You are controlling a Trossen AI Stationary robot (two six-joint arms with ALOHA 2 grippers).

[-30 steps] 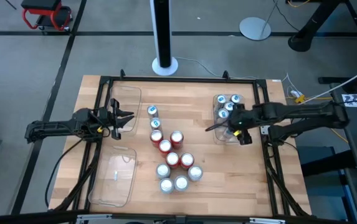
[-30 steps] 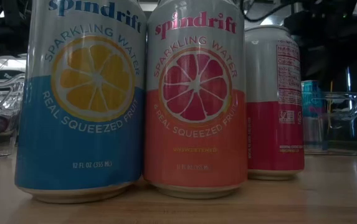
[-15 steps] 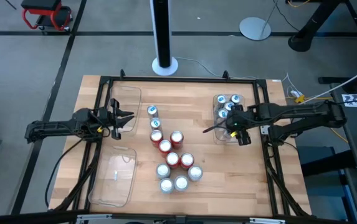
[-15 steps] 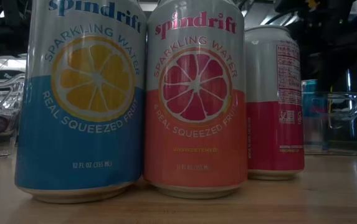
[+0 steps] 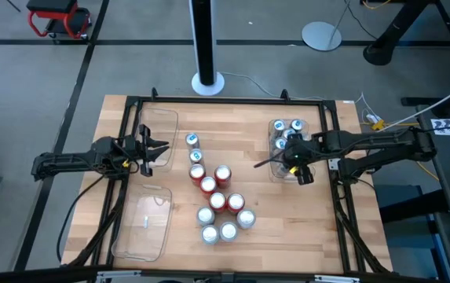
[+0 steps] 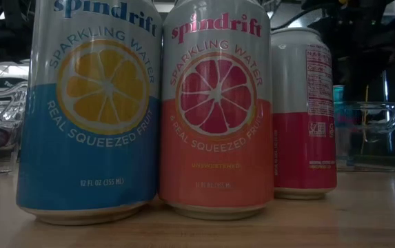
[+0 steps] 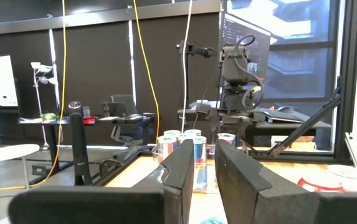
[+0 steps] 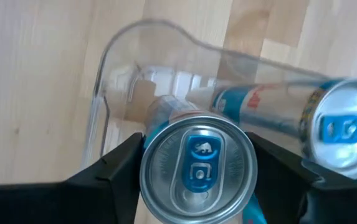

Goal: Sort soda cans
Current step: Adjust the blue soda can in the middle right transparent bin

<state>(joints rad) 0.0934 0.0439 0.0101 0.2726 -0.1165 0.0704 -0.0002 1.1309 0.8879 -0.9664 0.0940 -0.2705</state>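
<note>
Table: we see a wooden table [image 5: 248, 126] with both arms reaching in from the sides and three clear trays on it.
Right tray: the clear tray [image 5: 275, 171] at the right edge holds slim blue cans [image 5: 287, 128], upright and packed at its far end; the near end is partly hidden by the gripper from above.
Left trays: two clear trays, one far [image 5: 159, 126] and one near [image 5: 148, 224], lie on the left side; we see no can in either.
Middle cluster: the remaining soda cans [image 5: 217, 201] stand loose mid-table, reds in the middle, silver-topped ones nearest the front, two blue ones [image 5: 193, 148] at the far end.
Right gripper: the right gripper [image 8: 198, 163] sits over the right tray with its two fingers [image 8: 106, 177] touching opposite sides of one blue can [image 8: 198, 163], top-down, so we judge it clamped on that can.
Key relation: that can stands upright, its long axis pointing straight up at the wrist camera, directly between the fingers; a neighbouring blue can [image 8: 343, 127] stands just beside it inside the same tray.
Next move, as we judge it: either a release or a straight lift; we cannot tell which, and the neighbour leaves little room sideways.
Left gripper: the left gripper [image 5: 152, 151] waits near the far left tray, fingers [image 7: 181, 171] slightly apart, holding nothing.
Nearer arm: the right arm, by far, for the right tray.
</note>
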